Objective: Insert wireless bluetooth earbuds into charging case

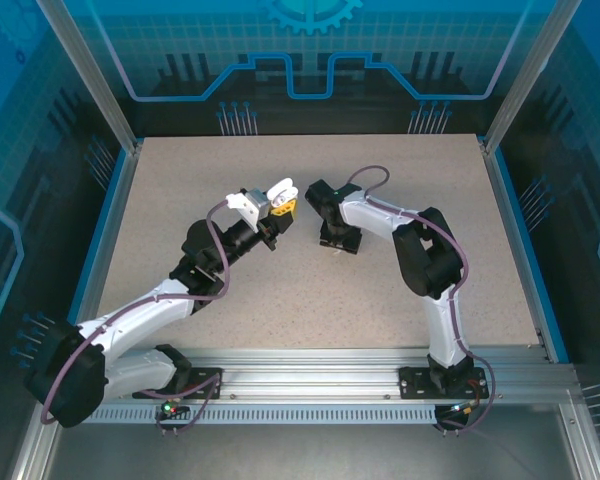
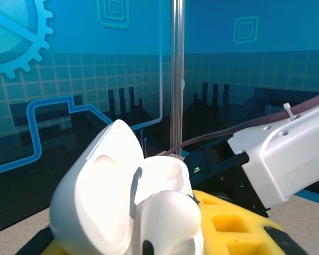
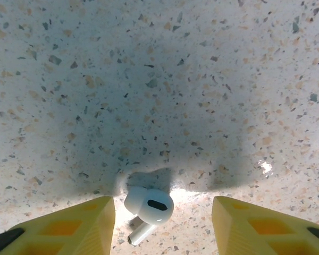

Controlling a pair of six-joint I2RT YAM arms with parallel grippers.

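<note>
My left gripper [image 1: 283, 207] is raised above the table and shut on the white charging case [image 2: 95, 196], whose lid stands open. One glossy white earbud [image 2: 170, 223] sits in the case's body, beside a yellow finger [image 2: 234, 223]. The case [image 1: 280, 192] also appears in the top view. My right gripper [image 1: 337, 243] points straight down just above the table. In the right wrist view its yellow fingers [image 3: 69, 228] stand wide apart, and the second white earbud [image 3: 149, 208] lies on the table between them, touching neither. The gripper [image 3: 162, 228] is open. The thin pinkish-red pieces are out of view.
The speckled table [image 1: 400, 180] is bounded by blue edges and aluminium posts with blue-patterned walls. The right arm's white link [image 2: 287, 154] passes close to the left gripper's right side. The two grippers hang near each other at the table's middle.
</note>
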